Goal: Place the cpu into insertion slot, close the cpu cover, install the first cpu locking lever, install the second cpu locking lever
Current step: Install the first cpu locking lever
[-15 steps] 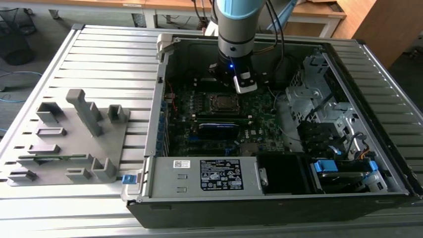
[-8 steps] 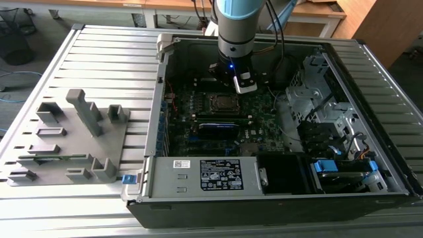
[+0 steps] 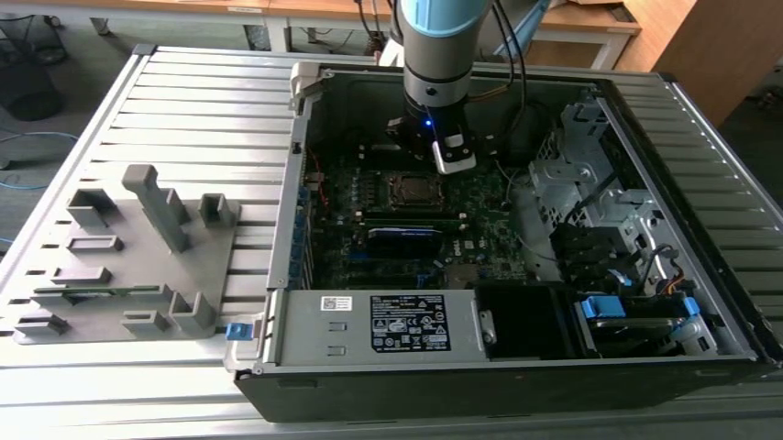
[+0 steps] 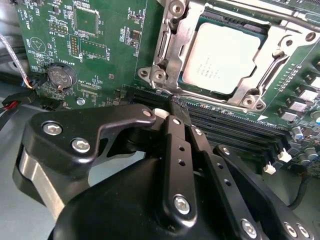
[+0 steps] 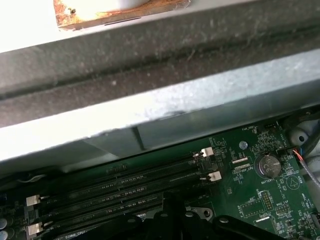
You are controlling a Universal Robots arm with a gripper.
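The gripper (image 3: 454, 163) is being held inside the open computer case (image 3: 685, 101) in the exterior view, walled all round, with the insertion slot (image 3: 413, 189) at seven o'clock just beside it. In the second wrist view the fingers (image 4: 176, 150) are being pressed together, empty; the cpu (image 4: 226, 59) is lying seated in the slot under the cpu cover (image 4: 172, 50), at one o'clock beyond them. In the first wrist view memory slots (image 5: 125, 187) are being shown beside the case wall.

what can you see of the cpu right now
The cpu is a flat square chip with a pale silver-grey metal face bearing faint print. It lies level in the insertion slot, framed by the silvery cpu cover around its edges, on the green motherboard. Nothing grips it.
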